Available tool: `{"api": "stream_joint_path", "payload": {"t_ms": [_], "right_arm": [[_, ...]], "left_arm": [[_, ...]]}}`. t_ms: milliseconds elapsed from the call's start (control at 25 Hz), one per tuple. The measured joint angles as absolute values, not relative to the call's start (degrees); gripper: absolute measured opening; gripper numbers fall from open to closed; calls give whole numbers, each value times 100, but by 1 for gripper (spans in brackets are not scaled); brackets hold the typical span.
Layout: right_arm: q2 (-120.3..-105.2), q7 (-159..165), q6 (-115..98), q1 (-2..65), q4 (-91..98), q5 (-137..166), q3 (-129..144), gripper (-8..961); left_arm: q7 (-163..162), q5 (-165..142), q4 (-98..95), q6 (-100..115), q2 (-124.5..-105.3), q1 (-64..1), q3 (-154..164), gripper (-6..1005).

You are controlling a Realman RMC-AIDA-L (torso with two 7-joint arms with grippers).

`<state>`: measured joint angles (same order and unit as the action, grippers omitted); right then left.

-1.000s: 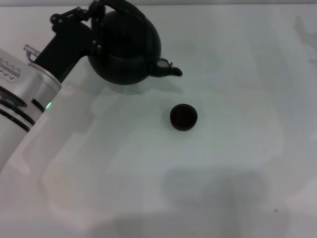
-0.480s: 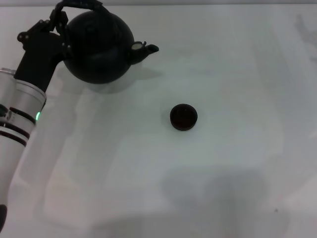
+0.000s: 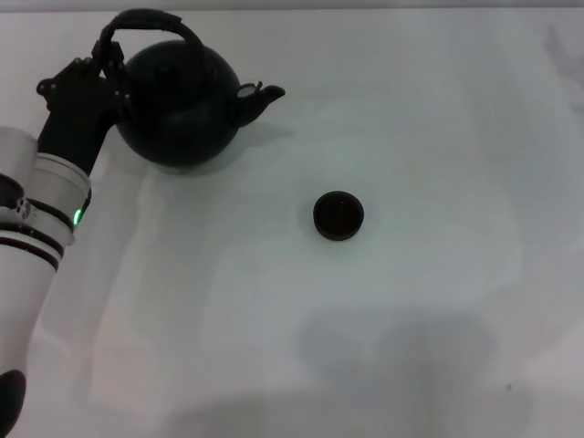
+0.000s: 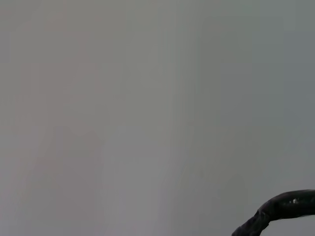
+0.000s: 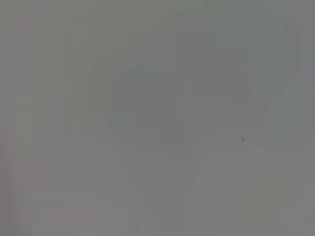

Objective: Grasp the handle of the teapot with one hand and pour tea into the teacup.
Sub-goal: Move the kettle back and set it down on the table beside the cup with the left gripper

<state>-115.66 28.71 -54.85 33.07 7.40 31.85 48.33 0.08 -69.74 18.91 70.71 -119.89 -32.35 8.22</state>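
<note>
Upper left of the head view: the teapot (image 3: 181, 105), a big round matte black pot, upright just above the white table (image 3: 438, 301), spout (image 3: 255, 95) aimed right. It looks heavy and rigid, likely cast iron, so expect it to swing under a one-sided hold. Over it arches the handle (image 3: 146, 23), rough and wrapped-looking, good for friction. The left gripper (image 3: 102, 73) is at the hoop's left foot, apparently pinching it; a hold nearer the crown would balance better. The right gripper is out of sight. Smallest of all, the teacup (image 3: 338, 215) sits near mid-frame, well apart from the spout, low, light and easily nudged.
</note>
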Motion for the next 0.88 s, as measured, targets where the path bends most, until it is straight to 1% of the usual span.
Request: {"api": "stream_joint_path", "payload": {"t_ms": [880], "right_arm": [[-11546,2838,-5457,3292,830,3036,4833,841]], "left_arm": [[44,-7015,1859,6649,-11988,-3337,815,90]]}}
